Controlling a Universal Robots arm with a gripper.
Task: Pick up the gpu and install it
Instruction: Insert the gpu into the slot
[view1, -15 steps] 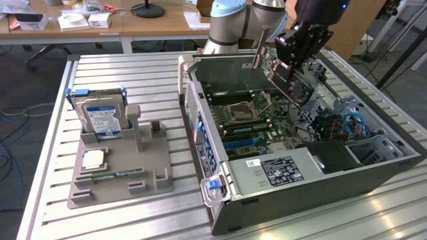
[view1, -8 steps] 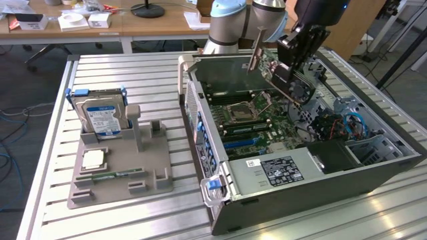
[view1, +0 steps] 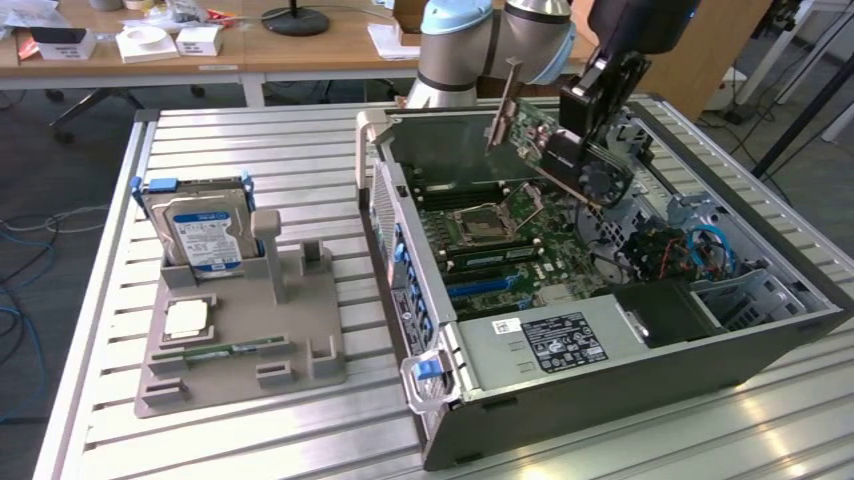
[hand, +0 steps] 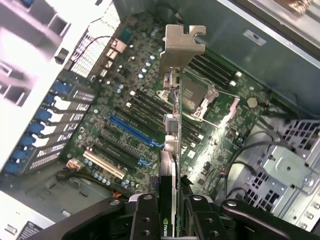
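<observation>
Fingers: closed on the gpu, one on each face of the card, gripping its near end. Card seen edge-on in the wrist view, pale metal bracket at the far end.

Location of the gpu: held in the air inside the open computer case, above the motherboard, tilted, bracket end raised. Not seated in any slot; the blue slot lies apart from it.

Arm: reaches in from behind the case.

On the slatted surface, at the exterior view's left: grey holder with the hard drive standing upright and a green memory stick lying flat
</observation>
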